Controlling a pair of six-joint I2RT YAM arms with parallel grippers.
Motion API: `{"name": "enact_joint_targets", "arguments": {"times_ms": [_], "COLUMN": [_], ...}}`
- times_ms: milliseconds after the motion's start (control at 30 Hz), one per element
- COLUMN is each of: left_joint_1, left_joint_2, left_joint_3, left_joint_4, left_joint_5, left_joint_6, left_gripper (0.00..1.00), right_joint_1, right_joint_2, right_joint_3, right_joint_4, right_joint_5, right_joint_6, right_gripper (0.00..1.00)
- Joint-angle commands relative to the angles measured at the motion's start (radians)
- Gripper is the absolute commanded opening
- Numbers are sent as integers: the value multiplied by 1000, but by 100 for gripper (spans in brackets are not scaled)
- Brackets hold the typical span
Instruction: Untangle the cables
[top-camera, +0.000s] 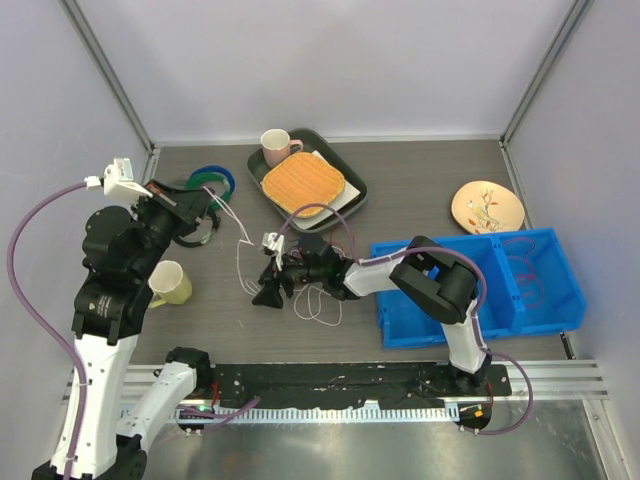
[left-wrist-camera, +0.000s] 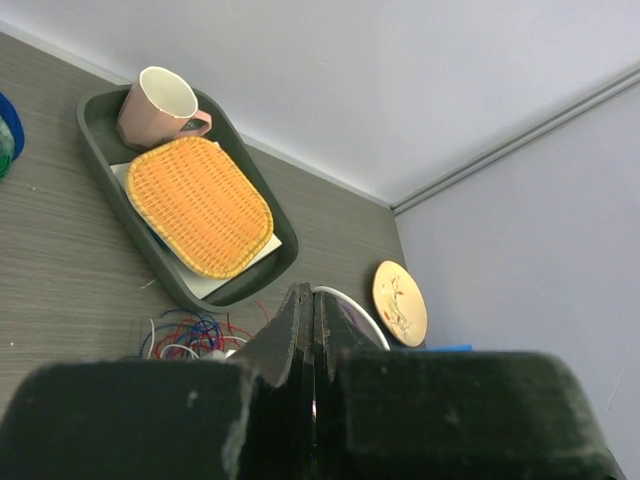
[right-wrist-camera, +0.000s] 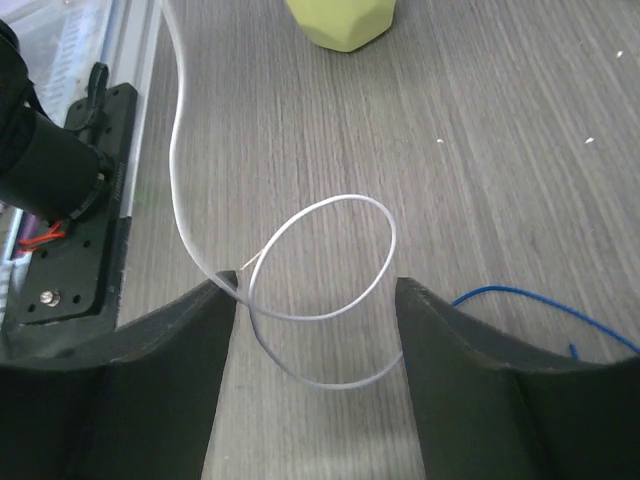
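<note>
The cables show as thin white strands (top-camera: 245, 262) on the table, and in the left wrist view as a red, blue and white tangle (left-wrist-camera: 185, 335). My right gripper (top-camera: 267, 293) is low over the table and open. In its wrist view a white cable loop (right-wrist-camera: 325, 290) lies between the two fingers, touching the left finger (right-wrist-camera: 190, 340), and a blue cable (right-wrist-camera: 520, 298) runs beside the right one. My left gripper (top-camera: 208, 214) is raised at the left with its jaws pressed together (left-wrist-camera: 316, 300). A white strand (top-camera: 232, 215) runs up towards it; I cannot tell whether it is pinched.
A yellow-green mug (top-camera: 170, 283) stands next to the left arm. A dark tray (top-camera: 350, 180) at the back holds a pink mug (top-camera: 277, 148) and an orange woven mat (top-camera: 303, 183). Blue and green coils (top-camera: 214, 175) lie far left, a plate (top-camera: 487, 207) and a blue bin (top-camera: 560, 300) at the right.
</note>
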Motion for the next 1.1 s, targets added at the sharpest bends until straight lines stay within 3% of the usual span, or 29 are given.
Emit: {"name": "enact_joint_targets", "arguments": {"times_ms": [0,100,200,333,433,467,533,567,667,867,1067], "left_joint_1": [3,3,2,3,2,3,2,3,2,3,3], "left_joint_2": [-4,-12,-20,-32,-46,-52,-75,-84,-93,-40,57], "left_joint_3": [25,9,-5,-63,-172,-245,-322,-390,-476,-565,-611], "left_joint_4": [6,4,-3,-11,16,35,113,138,219,311,346], "left_joint_5": [-11,-21,-40,-55,-29,-9,50,71,143,238,273], "left_joint_6": [14,10,10,7,-9,-12,-11,-11,-11,-8,4], "left_gripper": [0,0,0,0,12,30,52,77,100,100,100], "right_joint_1": [6,6,5,5,5,5,-6,-10,-23,-26,-35], "right_joint_2": [-4,-36,-95,-316,-459,-487,-543,-595,-657,-709,-648], "right_joint_3": [42,13,1,2,71,91,137,148,212,450,669], "right_joint_4": [116,196,196,19,-186,-228,-302,-311,-351,-448,-552], "right_joint_5": [55,148,213,353,534,575,662,711,765,895,1211], "right_joint_6": [46,122,172,181,161,155,137,123,83,23,-136], "right_gripper": [50,15,1,1,1,1,1,1,1,1,1]}}
